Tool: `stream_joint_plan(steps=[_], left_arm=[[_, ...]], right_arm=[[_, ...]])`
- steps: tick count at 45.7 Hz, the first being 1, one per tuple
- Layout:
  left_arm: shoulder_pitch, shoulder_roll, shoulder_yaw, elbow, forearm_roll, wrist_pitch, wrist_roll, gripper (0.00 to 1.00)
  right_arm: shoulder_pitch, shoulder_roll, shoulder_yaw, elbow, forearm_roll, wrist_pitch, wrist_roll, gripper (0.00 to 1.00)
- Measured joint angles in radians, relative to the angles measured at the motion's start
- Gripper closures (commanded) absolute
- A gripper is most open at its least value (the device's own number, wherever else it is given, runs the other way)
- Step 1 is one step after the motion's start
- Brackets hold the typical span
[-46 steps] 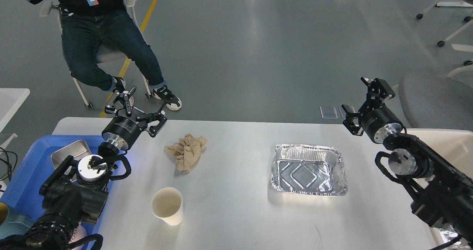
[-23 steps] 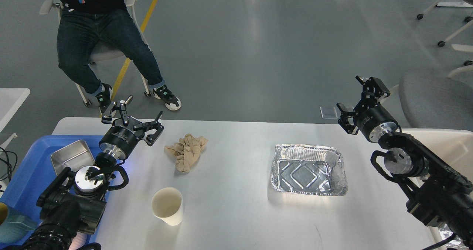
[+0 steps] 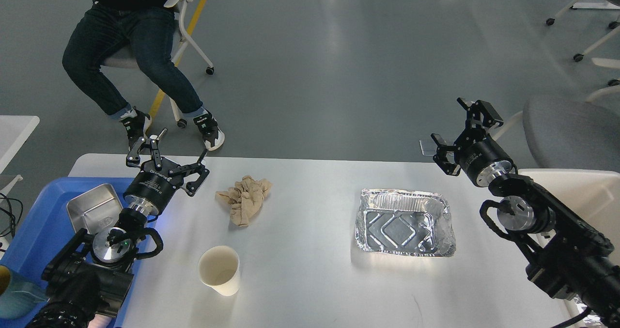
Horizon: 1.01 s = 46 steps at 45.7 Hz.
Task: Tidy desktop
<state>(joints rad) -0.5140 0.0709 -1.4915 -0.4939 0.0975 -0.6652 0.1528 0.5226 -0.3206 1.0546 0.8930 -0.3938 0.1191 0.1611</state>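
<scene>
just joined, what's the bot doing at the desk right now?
Tidying, but holding nothing right now. Both the left gripper and right gripper hover open and empty over the far edge of the desktop. A crumpled brown cloth, a paper cup and a foil tray lie loose on it. A blue tray at left holds a metal tin.

Arms: black, thick jointed housings.
Wrist joints: round silver caps, looped black cables beside them.
Left gripper [image 3: 168, 154]: black cylindrical base with white lettering, thin linkage fingers.
Right gripper [image 3: 460, 129]: black, blocky fingers.
</scene>
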Motion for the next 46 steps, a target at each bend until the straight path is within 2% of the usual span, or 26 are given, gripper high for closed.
stream_joint_plan(steps=[9,21,29,36,46], left_arm=[[0.001,0.029,0.004,-0.001,0.005,0.006,0.005,0.03],[0.0,0.048,0.063,-0.002,0.005,0.001,0.006,0.03],[0.007,0.051,0.102,-0.002,0.006,-0.002,0.005,0.03],[0.015,0.065,0.108,0.0,0.007,-0.002,0.012,0.03],[0.043,0.071,0.109,0.0,0.007,-0.002,0.017,0.03]], right_arm=[[-0.002,-0.006,-0.001,-0.003,0.0,0.034,0.0,0.0],[-0.029,-0.027,-0.01,0.003,-0.006,0.031,-0.003,0.0],[-0.066,-0.088,-0.053,0.034,-0.145,0.022,-0.009,0.0],[-0.13,-0.186,-0.083,0.124,-0.262,0.019,-0.012,0.0],[-0.22,-0.411,-0.093,0.319,-0.378,0.023,-0.014,0.0]])
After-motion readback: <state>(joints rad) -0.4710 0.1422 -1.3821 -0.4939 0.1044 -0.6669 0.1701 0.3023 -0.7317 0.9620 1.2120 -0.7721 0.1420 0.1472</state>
